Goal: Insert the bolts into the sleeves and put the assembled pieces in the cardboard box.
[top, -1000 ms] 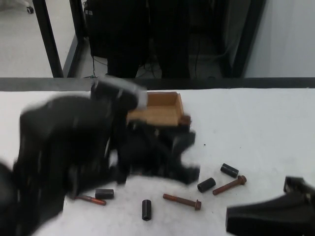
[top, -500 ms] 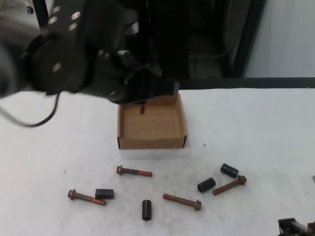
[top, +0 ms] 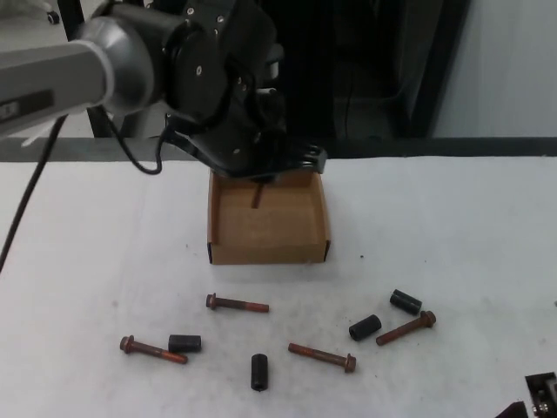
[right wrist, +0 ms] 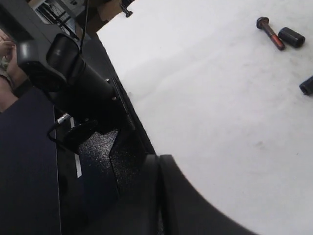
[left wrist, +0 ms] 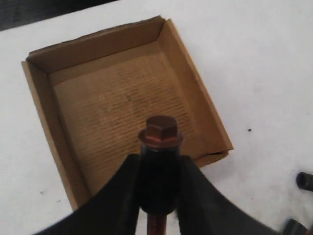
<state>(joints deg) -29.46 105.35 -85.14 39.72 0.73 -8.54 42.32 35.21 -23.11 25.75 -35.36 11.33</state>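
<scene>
My left arm (top: pixel 200 78) stands reared over the far side of the cardboard box (top: pixel 268 251), wrist bent down. The left gripper (left wrist: pixel 159 162) is clenched on a black sleeve (left wrist: pixel 157 183) with a copper bolt (left wrist: pixel 160 129) pushed through it, the hex head seated on the sleeve's rim. The left wrist view puts the piece above the box's floor (whether the bolt's end is clear of the cardboard I can't judge). In the high view the shank (top: pixel 258 193) pokes out below the wrist, and the fingers are hidden behind the arm's bulk. On the white bench (top: pixel 452 226) nearer me, going rightwards, lie the leftmost bolt (top: pixel 144 349) with a stub sleeve (top: pixel 184 343) just beside its tip, the second bolt (top: pixel 237 304), a lone sleeve (top: pixel 259 371) and the third bolt (top: pixel 322 356). Then come a near sleeve (top: pixel 365 327) and a far sleeve (top: pixel 406 301), both close to the rightmost bolt (top: pixel 406 328). My right arm (top: pixel 541 392) is cut off by the corner; the right gripper (right wrist: pixel 157 166) hangs over the bench's dark edge, fingers pressed together with nothing between them
</scene>
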